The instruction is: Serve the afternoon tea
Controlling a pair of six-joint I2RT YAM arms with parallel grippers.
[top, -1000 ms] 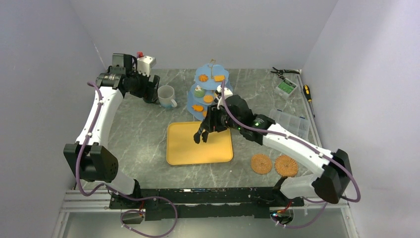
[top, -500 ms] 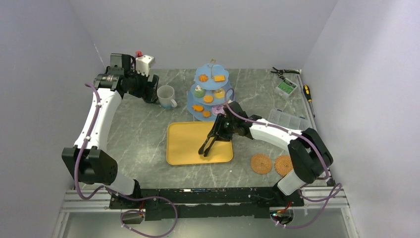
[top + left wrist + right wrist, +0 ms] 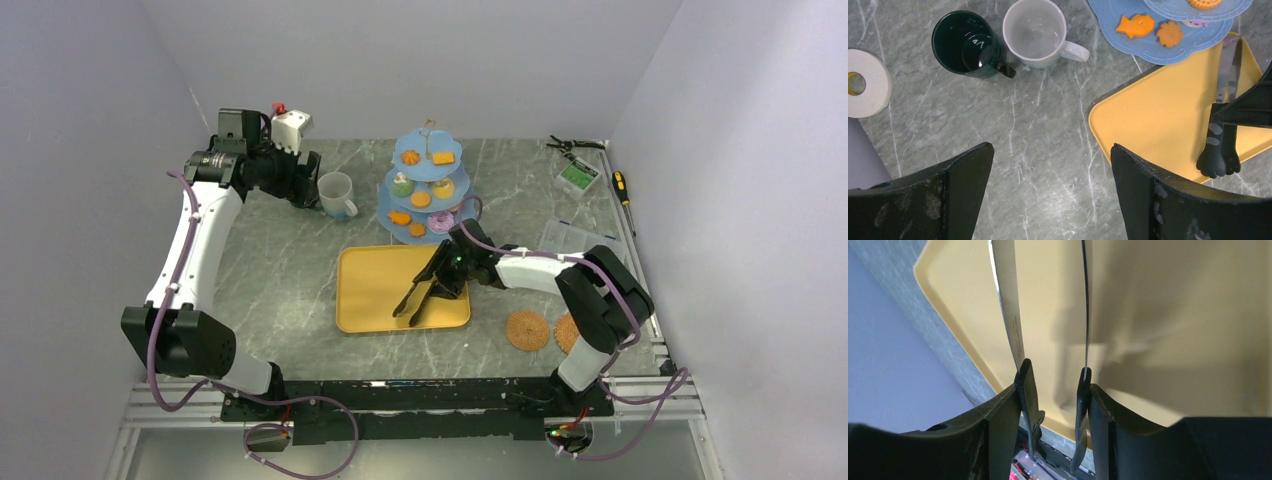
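The light-blue three-tier stand point(image 3: 428, 185) stands at the back centre and holds orange biscuits point(image 3: 1136, 25), a cupcake point(image 3: 402, 184) and a purple doughnut point(image 3: 440, 222). The white mug point(image 3: 336, 193) stands left of it. In the left wrist view the white mug point(image 3: 1035, 32) has the dark green mug point(image 3: 965, 45) beside it. My left gripper point(image 3: 1052, 190) is open and empty, high above the mugs. My right gripper point(image 3: 447, 272) is half open around the black tongs point(image 3: 415, 305), held low over the yellow tray point(image 3: 370, 290). The right wrist view shows both tong arms point(image 3: 1008, 305) between my fingers point(image 3: 998, 430).
Two woven coasters point(image 3: 527, 330) lie right of the tray. A white tape roll point(image 3: 865, 82) lies left of the mugs. A clear organiser box point(image 3: 585, 240), a green box point(image 3: 577, 177) and a screwdriver point(image 3: 621, 186) are at the back right.
My right arm has come down and folded in, tilting the tongs low over the tray, tips towards its near edge. The left arm has barely moved.
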